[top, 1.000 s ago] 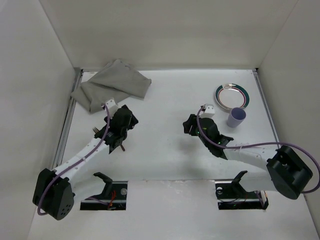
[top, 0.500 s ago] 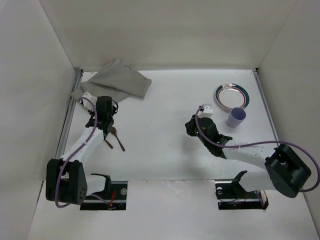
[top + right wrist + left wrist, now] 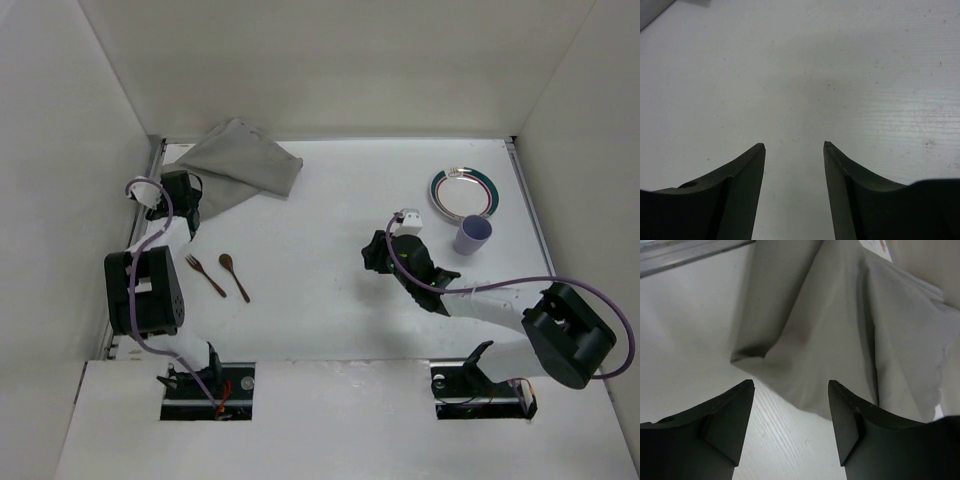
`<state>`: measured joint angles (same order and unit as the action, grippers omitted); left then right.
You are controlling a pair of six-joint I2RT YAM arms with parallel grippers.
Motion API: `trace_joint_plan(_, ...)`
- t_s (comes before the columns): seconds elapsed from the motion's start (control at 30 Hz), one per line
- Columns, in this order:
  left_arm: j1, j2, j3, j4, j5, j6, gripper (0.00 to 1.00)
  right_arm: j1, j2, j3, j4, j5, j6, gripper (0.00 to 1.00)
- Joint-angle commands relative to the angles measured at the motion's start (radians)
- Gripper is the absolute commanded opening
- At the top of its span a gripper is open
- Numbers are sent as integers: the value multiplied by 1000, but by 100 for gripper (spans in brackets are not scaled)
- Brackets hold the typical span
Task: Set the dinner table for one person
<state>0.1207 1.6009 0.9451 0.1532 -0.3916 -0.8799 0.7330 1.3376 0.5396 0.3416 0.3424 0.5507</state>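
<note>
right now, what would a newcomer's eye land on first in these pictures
The rumpled grey cloth in the far left corner of the white dinner table stands out most, with the left gripper open at its edge. Near it lie a brown fork and spoon side by side, and far right sit a colour-rimmed plate and a lilac cup.

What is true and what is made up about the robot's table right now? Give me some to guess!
The fork and spoon lie side by side on the table. True.
The purple cup sits on top of the plate. False: it stands on the table beside the plate.
The left gripper holds the fork. False: it is open and empty, near the grey cloth.
The right gripper is open and empty. True.
The grey cloth is spread flat. False: it lies rumpled in the far left corner.
</note>
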Motion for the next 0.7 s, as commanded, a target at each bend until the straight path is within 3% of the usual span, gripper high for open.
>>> trace_joint_plan(0.0,29,80,90,32,48,21,58,3,-12,30,59,-6,5,56)
trace_joint_plan(0.2,33,218,193,-17,54,44,53,3,17,43,50,-6,-3,57)
trace_joint_plan(0.37,-26,267,187,20,124,15,21,3,8,37,56,24,-15,57)
trace_joint_plan(0.47,-124,289,184,84,171,12,13,3,-8,33,54,30,-17,57)
trace_joint_plan(0.67,-340,333,218,153,220,6,10,-4,-18,25,54,55,-11,57)
